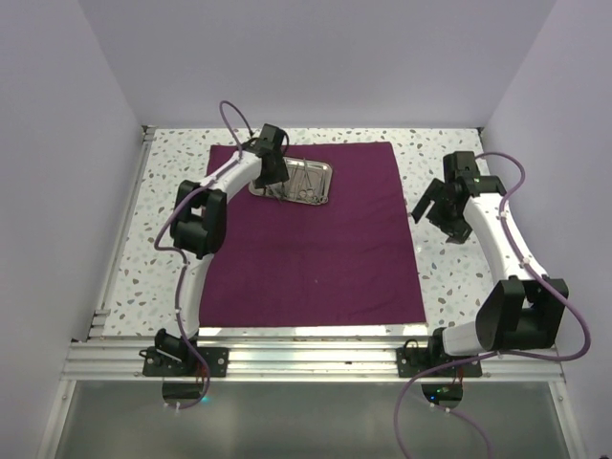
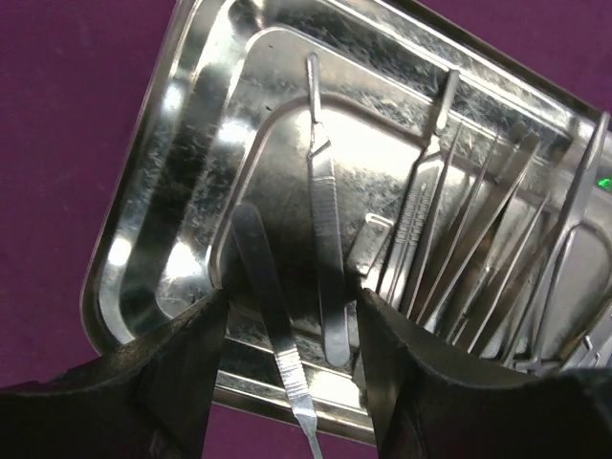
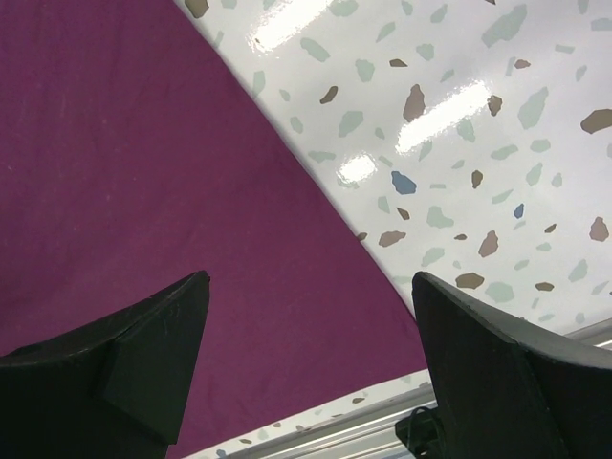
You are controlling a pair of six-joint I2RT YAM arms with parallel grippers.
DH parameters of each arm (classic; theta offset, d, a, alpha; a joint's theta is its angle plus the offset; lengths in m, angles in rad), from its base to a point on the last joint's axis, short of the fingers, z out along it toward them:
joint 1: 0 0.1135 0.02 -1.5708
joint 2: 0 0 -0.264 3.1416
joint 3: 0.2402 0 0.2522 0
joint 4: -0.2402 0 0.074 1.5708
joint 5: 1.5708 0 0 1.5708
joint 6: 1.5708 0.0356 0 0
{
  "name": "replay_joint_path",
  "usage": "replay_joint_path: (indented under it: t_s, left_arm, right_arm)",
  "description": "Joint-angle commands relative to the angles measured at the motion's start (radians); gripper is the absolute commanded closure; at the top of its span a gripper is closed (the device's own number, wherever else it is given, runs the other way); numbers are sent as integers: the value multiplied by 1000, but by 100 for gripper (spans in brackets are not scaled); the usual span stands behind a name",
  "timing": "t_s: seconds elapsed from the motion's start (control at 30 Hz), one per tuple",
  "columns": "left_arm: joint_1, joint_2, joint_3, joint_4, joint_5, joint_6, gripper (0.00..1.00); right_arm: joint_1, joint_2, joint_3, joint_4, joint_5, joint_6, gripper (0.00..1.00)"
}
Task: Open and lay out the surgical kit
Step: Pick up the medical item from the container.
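The surgical kit lies open: a dark purple cloth is spread flat on the table, with a shiny steel tray at its far left. My left gripper reaches down into the tray's near end. In the left wrist view the tray holds two flat metal handles between my fingers, one sticking out over the rim. My left gripper stands partly open around both, with slim gaps showing. Several thin instruments lie to the right. My right gripper hovers open over the cloth's right edge.
The speckled white table surrounds the cloth. An aluminium rail runs along the near edge, and white walls close in on three sides. The right wrist view shows the cloth's corner, bare table and the rail.
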Motion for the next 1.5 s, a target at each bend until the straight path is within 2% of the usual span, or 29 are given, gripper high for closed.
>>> replay_joint_path:
  t_s: [0.0,0.17,0.23,0.27,0.37,0.67,0.73,0.77,0.97,1.2,1.33,1.47]
  left_arm:
    - [-1,-55,-46,25,-24,-11,39]
    - [-1,-52,-87,43,-19,-17,44]
    - [-2,-50,-94,46,-14,-19,52]
    - [-1,-47,-95,46,-14,-19,60]
    - [-1,-44,-95,49,-8,-16,71]
    - [-1,-20,-80,55,33,-1,78]
    - [-1,-9,-65,55,56,6,87]
    - [-1,-7,-52,57,62,15,100]
    - [-1,-61,-23,84,93,88,100]
    - [-1,-222,-47,68,113,200,100]
    - [-4,-367,-196,72,139,237,100]
    - [-8,-553,-482,100,136,227,100]
  right_arm:
    - [-1,-38,-12,-23,1,-21,10]
    - [-1,-55,-24,-37,17,-25,10]
    - [-1,-61,-30,-41,25,-28,11]
    - [-1,-66,-33,-43,27,-30,11]
    - [-1,-81,-45,-48,36,-34,11]
    - [-1,-104,-61,-63,42,-45,12]
    - [-1,-101,-56,-60,38,-44,12]
    - [-1,-101,-55,-58,34,-44,12]
    - [-1,-92,-44,-45,21,-45,14]
    - [-1,-80,-21,-38,1,-42,15]
    - [1,-83,-4,-44,-8,-42,15]
    - [-1,-92,-9,-45,-13,-41,16]
